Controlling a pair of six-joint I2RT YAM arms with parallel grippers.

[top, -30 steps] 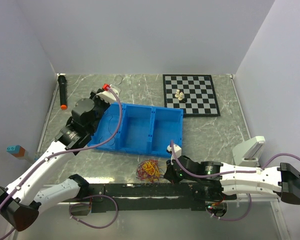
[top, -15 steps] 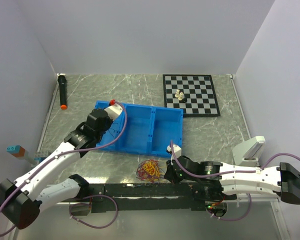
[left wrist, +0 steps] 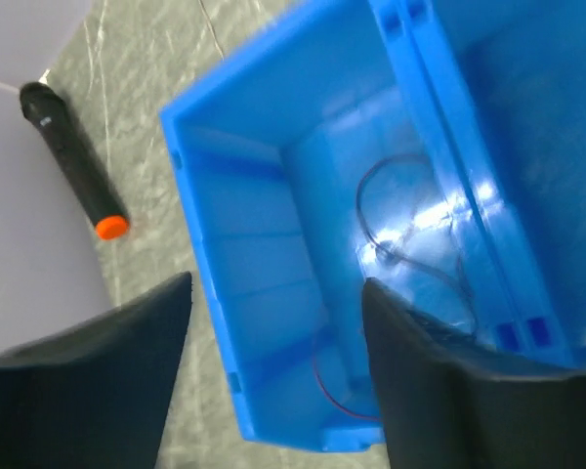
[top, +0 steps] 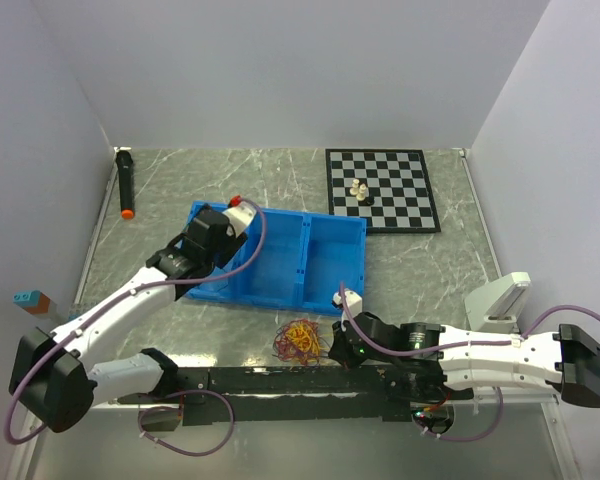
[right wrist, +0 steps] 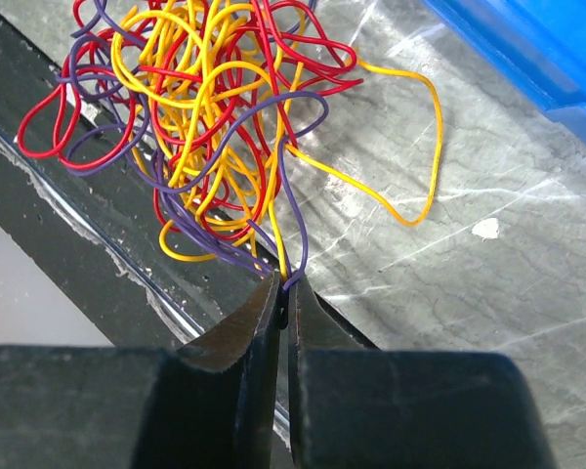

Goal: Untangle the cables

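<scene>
The cables form a small tangle [top: 300,340] of red, yellow and purple wire on the table's near side, just in front of the blue bin [top: 280,225]. My right gripper [right wrist: 285,285] is shut on a purple and a yellow strand at the edge of that tangle [right wrist: 205,98]; in the top view it [top: 332,346] sits right of the bunch. My left gripper [left wrist: 275,283] hangs open over the bin's left compartment [left wrist: 244,244] with nothing between its fingers. A thin dark cable loop [left wrist: 363,210] and a red strand [left wrist: 317,376] lie on the bin floor.
A black marker with an orange tip [top: 126,185] lies at the far left. A chessboard [top: 380,188] carrying pale pieces [top: 359,190] sits at the back right. A white block [top: 498,297] stands at the right, a dark strip [top: 280,380] runs along the near edge.
My left arm has come down almost straight and now hovers over the left compartment. The right arm and the tangle have stayed put.
</scene>
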